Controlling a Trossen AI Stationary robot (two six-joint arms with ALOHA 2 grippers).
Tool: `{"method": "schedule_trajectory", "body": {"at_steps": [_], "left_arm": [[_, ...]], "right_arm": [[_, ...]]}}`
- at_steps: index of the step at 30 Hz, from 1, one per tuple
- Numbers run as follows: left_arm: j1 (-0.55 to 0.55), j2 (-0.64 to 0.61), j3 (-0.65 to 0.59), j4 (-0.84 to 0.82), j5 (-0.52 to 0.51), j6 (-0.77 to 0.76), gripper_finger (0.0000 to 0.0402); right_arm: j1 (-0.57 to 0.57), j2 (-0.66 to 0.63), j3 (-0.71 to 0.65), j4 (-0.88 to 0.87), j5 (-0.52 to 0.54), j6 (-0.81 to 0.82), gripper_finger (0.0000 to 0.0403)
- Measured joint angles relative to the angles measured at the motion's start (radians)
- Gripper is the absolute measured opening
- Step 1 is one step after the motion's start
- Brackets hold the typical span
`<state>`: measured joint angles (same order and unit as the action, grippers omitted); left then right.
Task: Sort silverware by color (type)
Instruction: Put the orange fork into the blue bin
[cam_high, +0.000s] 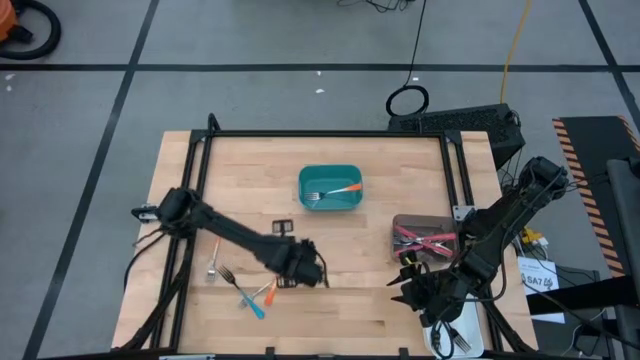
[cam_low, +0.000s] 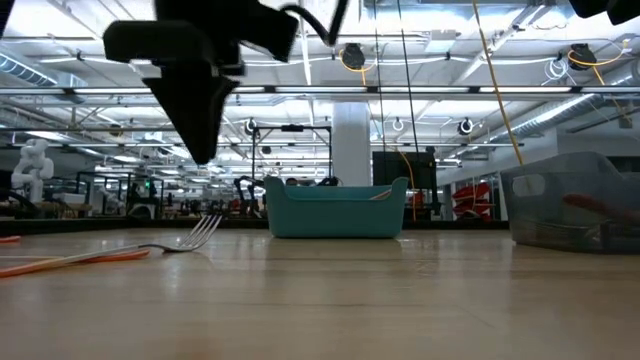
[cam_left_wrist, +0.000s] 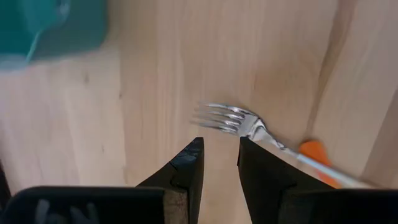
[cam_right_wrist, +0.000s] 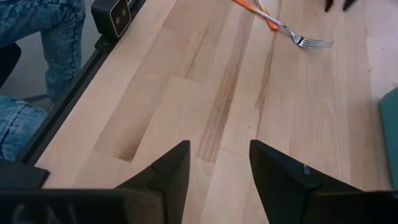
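High view shows you loose forks (cam_high: 243, 287) at the near left, left gripper (cam_high: 322, 278) just beside them, fingers slightly apart, holding nothing. One orange fork sits in the teal bin (cam_high: 330, 188). Red ones fill the right bin (cam_high: 425, 240). The right gripper (cam_high: 405, 290) waits, spread. Several remain.

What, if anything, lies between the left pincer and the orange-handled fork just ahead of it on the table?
Nothing visible. The left pincer hangs open and empty above bare wood, and the orange-handled fork lies just ahead of its tips with only table between them.
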<state>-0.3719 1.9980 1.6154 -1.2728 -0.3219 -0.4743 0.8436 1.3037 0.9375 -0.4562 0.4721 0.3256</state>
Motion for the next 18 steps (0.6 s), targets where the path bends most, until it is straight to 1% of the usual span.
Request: {"method": "schedule_trajectory", "body": {"at_steps": [4, 7, 9, 14, 18], "left_arm": [[0.085, 0.010, 0.000, 0.027, 0.085, 0.223, 0.0099], [0.135, 0.016, -0.001, 0.043, 0.159, 0.333, 0.0099], [0.150, 0.014, -0.001, 0.045, 0.185, 0.353, 0.0099], [0.154, 0.014, -0.002, 0.013, 0.193, 0.419, 0.0091], [0.147, 0.013, -0.079, 0.084, 0.226, 0.466, 0.0086]], "right_arm": [[0.002, 0.000, 0.000, -0.002, -0.003, 0.002, 0.0159], [0.015, 0.000, 0.000, -0.013, -0.004, 0.002, 0.0159], [0.024, 0.000, 0.000, -0.025, -0.005, 0.002, 0.0159], [0.042, 0.000, 0.000, -0.072, -0.005, 0.027, 0.0159], [0.060, 0.000, 0.000, -0.076, -0.005, 0.068, 0.0159]]}}
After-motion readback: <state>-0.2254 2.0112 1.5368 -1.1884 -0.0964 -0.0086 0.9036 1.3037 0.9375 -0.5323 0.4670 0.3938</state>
